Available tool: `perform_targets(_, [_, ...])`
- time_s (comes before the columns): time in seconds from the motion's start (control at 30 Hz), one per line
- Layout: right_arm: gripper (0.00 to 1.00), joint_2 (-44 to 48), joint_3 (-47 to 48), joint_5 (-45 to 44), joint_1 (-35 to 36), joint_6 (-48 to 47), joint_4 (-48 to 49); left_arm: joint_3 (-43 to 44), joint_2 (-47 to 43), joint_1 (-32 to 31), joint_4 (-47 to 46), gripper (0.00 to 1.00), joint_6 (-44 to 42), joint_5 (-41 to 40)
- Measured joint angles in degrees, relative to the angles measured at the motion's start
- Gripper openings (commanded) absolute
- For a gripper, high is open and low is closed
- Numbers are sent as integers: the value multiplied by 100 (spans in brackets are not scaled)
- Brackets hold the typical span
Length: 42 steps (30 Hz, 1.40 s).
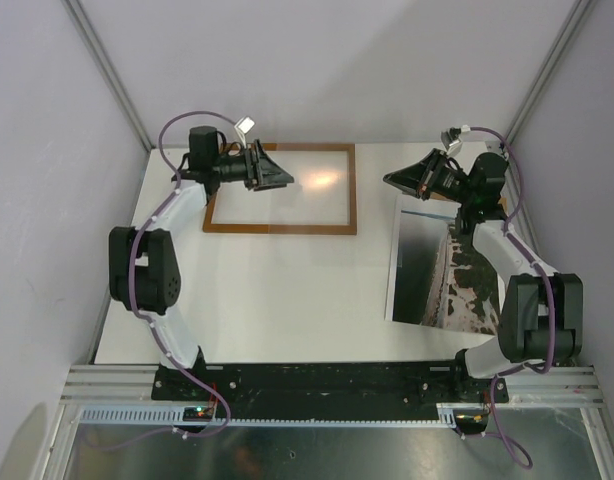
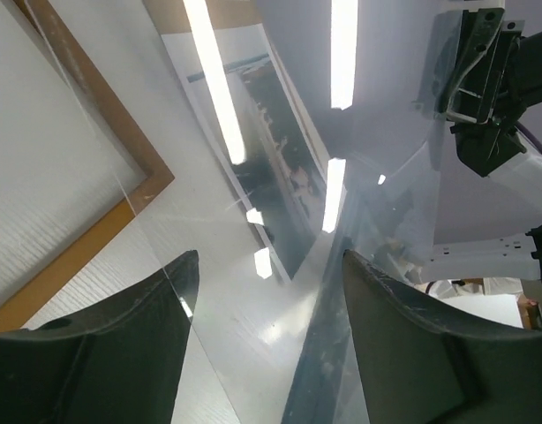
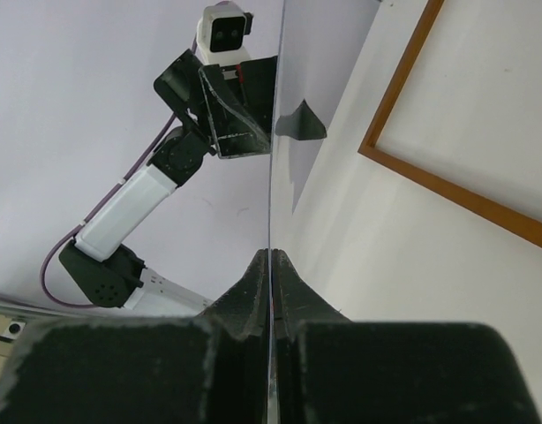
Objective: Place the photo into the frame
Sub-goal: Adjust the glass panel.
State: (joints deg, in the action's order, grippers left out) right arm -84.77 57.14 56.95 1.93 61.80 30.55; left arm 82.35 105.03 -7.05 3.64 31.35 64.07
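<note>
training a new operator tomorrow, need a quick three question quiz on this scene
1. True or false: the photo already lies inside the frame.
2. What do the right fingers pinch? A) the photo B) a clear sheet C) the frame
3. Are the left fingers open or shut?

Key: 1 false, it lies on the table to the frame's right; 2 B; 3 open, with the sheet's edge passing between them.
</note>
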Motion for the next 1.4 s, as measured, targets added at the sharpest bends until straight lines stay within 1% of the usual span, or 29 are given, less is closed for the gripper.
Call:
perform_targets(0.23, [0,-282,13,273,-118,33,356,-452,-426,-4,-262,60,302,-133])
perform_targets(0.43, [0,-669,13,505,-90,374,920,-1091,-1008,-140,-1054,50,1034,-2])
perform_targets(0.57, [0,-848,13,638,-72,721,1390,-1285,-1292,-210,-1434,47,1390,79])
perform_targets(0.7, [0,-911,13,704,-55,990,1788,-1325,-1462,-214,-1600,47,1587,105])
perform_targets(0.83, [0,-955,13,763,-74,1259,2142,-1331,-1611,-214,-1668,50,1692,111])
perform_targets(1.1, [0,-1123,13,916,-308,1993,3095,-1467,-1851,-192,-1773,48,1781,111])
perform_targets(1.17, [0,-1141,13,942,-345,2146,3261,-1530,-1888,-186,-1770,44,1794,111])
perform_targets(1.33, [0,-1141,13,957,-348,2400,3606,-1631,-1937,-177,-1770,29,1825,105])
perform_targets(1.4, [0,-1145,13,964,-337,2483,3735,-1655,-1961,-170,-1770,17,1827,105])
